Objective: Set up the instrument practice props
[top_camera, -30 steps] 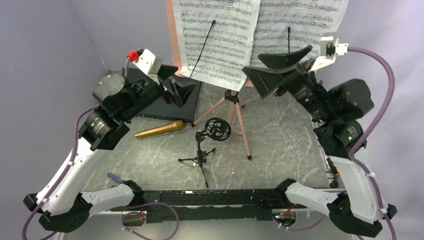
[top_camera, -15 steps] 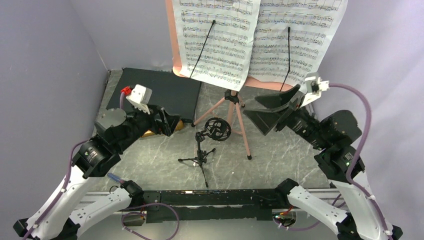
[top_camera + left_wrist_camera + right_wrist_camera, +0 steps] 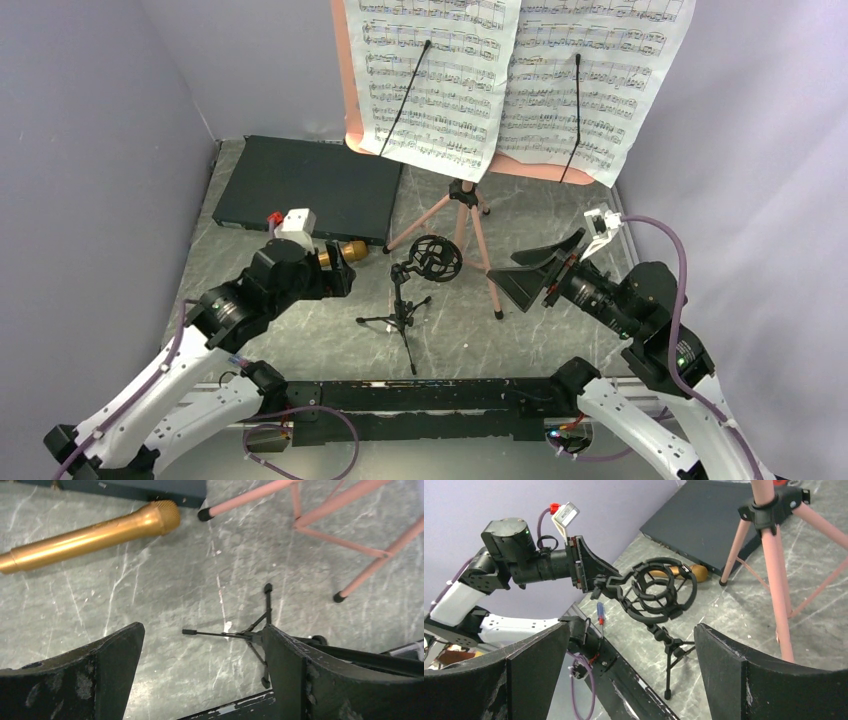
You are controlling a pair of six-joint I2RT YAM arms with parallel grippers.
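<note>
The pink-copper music stand stands on its tripod at the back, with two white sheet-music pages on its desk. The gold microphone lies flat by the black box; from above only its head shows. The small black mic stand stands in the middle, its ring mount empty. My left gripper is open and empty, well above the table just short of the microphone. My right gripper is open and empty, right of the tripod, facing the ring mount.
A flat black rectangular box lies at the back left. Purple walls close in the left, back and right. A black rail runs along the near edge. A small blue-and-red tool sits near the left arm's base.
Both arms have come down and back toward the near edge. The left gripper dropped from over the black box to the microphone. The right gripper dropped from the music stand's desk to beside the tripod.
</note>
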